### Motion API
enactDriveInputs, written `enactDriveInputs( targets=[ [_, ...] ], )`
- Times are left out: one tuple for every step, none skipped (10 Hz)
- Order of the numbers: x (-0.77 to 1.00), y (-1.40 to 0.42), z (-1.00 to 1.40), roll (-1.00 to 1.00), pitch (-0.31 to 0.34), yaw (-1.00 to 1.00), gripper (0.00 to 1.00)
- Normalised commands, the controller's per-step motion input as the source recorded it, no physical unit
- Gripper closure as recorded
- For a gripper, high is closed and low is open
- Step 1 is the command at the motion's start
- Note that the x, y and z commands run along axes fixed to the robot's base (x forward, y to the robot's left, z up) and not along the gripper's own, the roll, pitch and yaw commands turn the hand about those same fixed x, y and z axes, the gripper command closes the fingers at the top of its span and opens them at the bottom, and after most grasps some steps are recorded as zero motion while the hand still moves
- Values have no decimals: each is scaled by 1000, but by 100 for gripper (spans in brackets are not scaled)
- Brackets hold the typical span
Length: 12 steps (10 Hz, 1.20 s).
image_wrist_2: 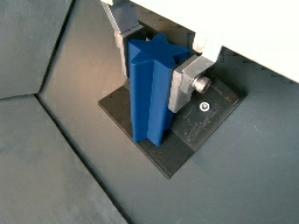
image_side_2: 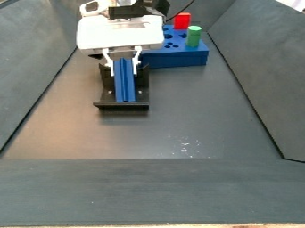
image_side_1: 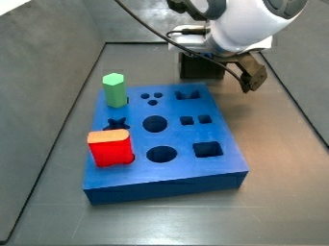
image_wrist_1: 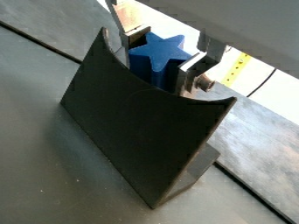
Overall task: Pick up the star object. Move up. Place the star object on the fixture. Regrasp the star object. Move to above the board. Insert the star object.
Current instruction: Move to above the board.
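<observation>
Closest to the wrist cameras stood the fixture, a dark bracket on its base plate, with the star object resting upright against it. Silver fingers of the gripper sat closed on the peg's sides (both wrist views showed plates touching it). In a side view the fixture lay a little left of the bench's centre, just beside the board. I judged the peg rigid, light and smooth; gripping flat flanks near its top seemed safest against slipping
</observation>
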Motion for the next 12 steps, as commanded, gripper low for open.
enactDriveInputs(
  targets=[
    [20,49,1000,-156,-440,-283,100],
    [14,49,1000,-158,-428,-295,100],
    [-4,54,1000,-157,-383,-337,100],
    [-15,61,1000,-139,-290,-375,100],
    [-18,62,1000,-118,-231,-390,100],
    [-20,63,1000,-79,-109,-391,100],
    [-24,64,1000,-62,-23,-372,100],
    [-31,64,1000,-69,72,-312,100],
    [-38,66,1000,-86,130,-256,100],
    [-48,64,1000,-106,179,-178,100],
    [-54,62,1000,-110,200,-120,100],
    [-60,55,1000,-97,207,-43,100]
  ],
)
